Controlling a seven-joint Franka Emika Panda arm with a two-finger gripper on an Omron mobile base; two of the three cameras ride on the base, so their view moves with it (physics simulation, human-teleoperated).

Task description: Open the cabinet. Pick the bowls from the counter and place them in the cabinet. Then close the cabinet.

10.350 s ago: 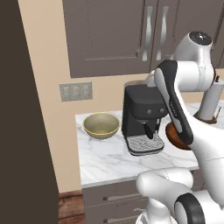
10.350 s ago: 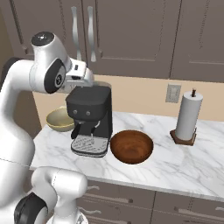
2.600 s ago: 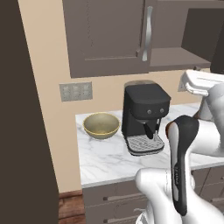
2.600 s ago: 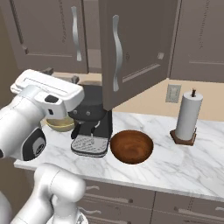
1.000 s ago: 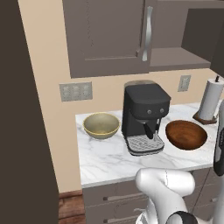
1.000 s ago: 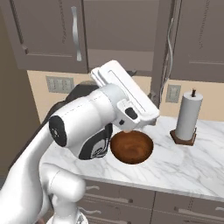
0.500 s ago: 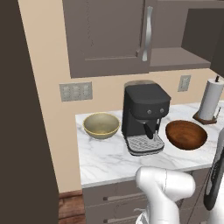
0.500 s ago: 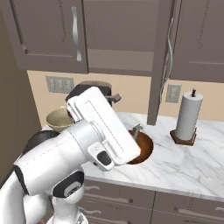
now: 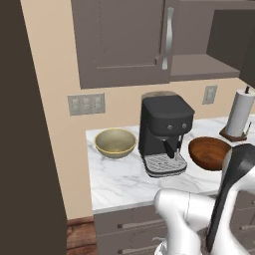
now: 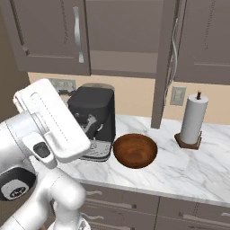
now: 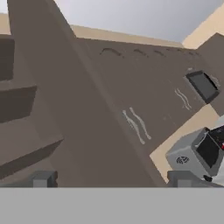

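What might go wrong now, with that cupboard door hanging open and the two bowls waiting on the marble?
The open dark grey-brown cabinet door hangs above the glossy reddish-brown bowl, so a lift could clip it. The pale olive-yellow bowl sits to the left of the black coffee machine, in the open. The tall paper towel roll could be knocked over.

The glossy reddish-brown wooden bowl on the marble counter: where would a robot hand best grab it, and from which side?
Probably by the rim, from above. The glossy reddish-brown wooden bowl sits upright and open, too wide to span, so one finger inside and one outside the wall suits it. The right-hand rim looks freest: the black coffee machine stands close on its left.
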